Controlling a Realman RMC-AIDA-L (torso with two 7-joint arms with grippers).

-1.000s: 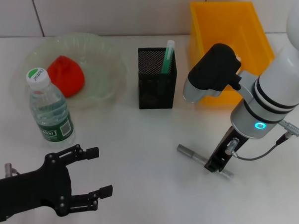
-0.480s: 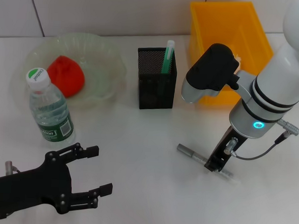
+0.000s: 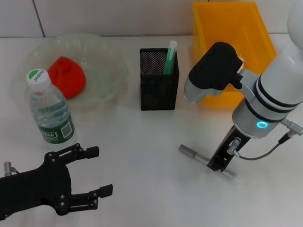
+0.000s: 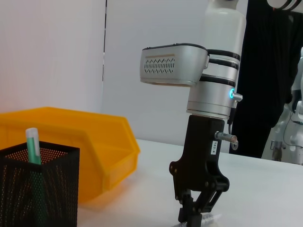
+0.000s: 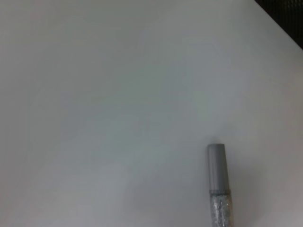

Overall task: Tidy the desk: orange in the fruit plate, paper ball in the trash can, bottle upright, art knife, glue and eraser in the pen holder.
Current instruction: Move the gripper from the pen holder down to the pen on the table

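The knife (image 3: 206, 160) lies flat on the worktop (image 3: 148, 194) right of centre, with open room around it, well clear of the holder (image 3: 158, 79) and the yellow bin (image 3: 230, 31). The right hand (image 3: 215, 166) stands over its middle, fingers pressed onto it, barely shifted from before. The left hand (image 3: 96, 179) hovers spread at the near left edge, unchanged.
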